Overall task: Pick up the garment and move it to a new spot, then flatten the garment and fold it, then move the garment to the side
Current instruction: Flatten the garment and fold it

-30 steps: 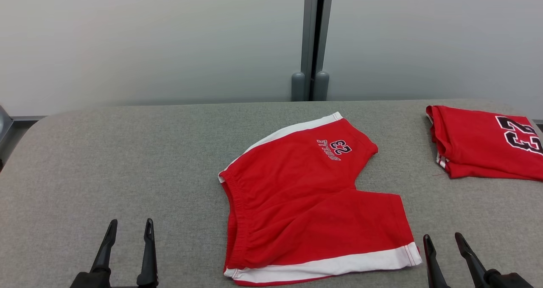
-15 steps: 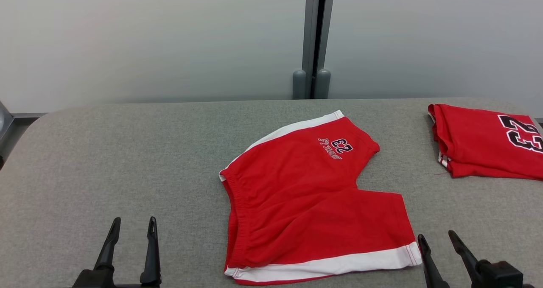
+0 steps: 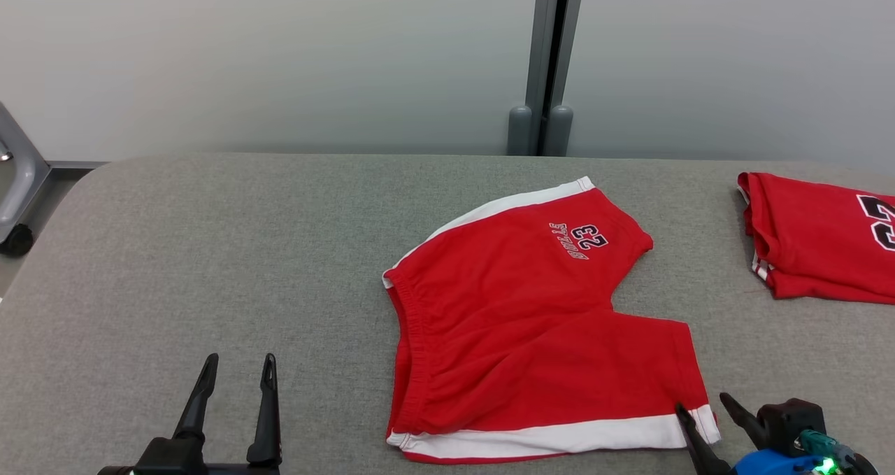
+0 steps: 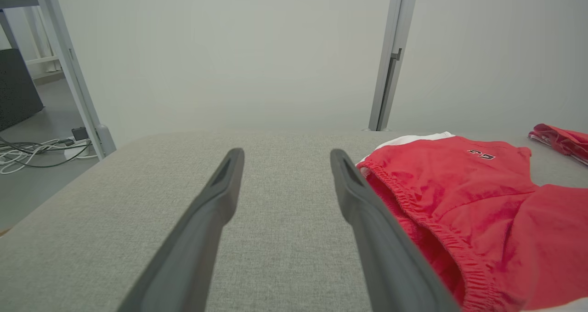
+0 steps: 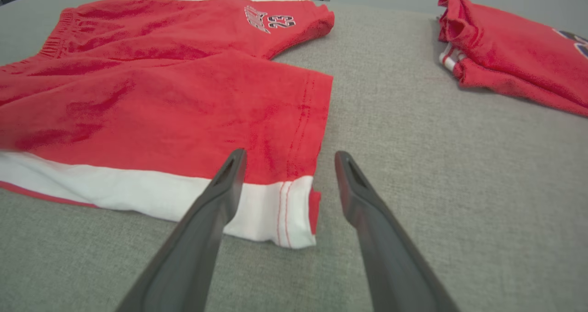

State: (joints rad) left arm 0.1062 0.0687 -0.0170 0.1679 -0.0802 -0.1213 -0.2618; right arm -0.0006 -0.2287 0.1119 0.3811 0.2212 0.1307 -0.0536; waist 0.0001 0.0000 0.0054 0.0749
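Edging forward, the right end effector (image 5: 290, 153), jaws apart, now brackets the near hem corner of the red shorts (image 3: 517, 321) spread on the desk (image 3: 210, 251) ahead of it, the left end effector (image 3: 240, 356) likewise parted; pickup seems underway, needing a pinch on that corner.

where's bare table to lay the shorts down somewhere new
The widest bare stretch of table lies left of the red shorts, beyond the left gripper. A narrower strip separates the shorts from the folded red top. The right side is crowded.

Even, soft light; sharp focus
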